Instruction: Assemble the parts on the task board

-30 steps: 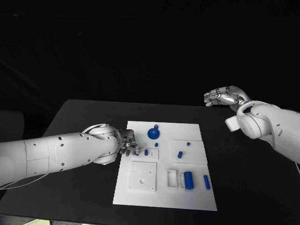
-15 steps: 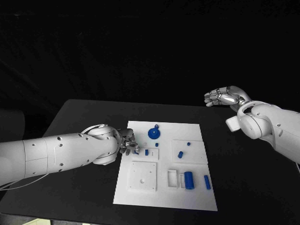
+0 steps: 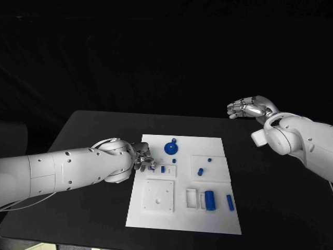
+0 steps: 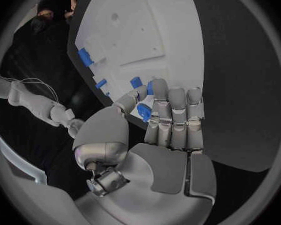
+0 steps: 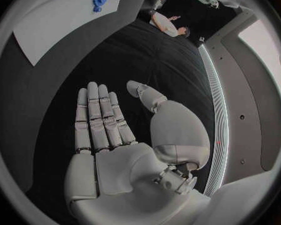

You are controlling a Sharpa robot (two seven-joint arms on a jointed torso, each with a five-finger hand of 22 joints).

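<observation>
Small blue part (image 4: 143, 111) sits at the task board's (image 3: 212, 219) left edge, pinched in left hand (image 3: 142, 158), same as a second ago. Right hand (image 3: 248, 108) unchanged: raised off the board's far right, flat, empty.

1. A robotics lab or test cell was indicated.
2. A black table (image 3: 84, 208) was set against a blacked-out backdrop.
3. A white task board (image 3: 212, 219) with small blue parts (image 3: 208, 198) was laid out as a test fixture.
</observation>
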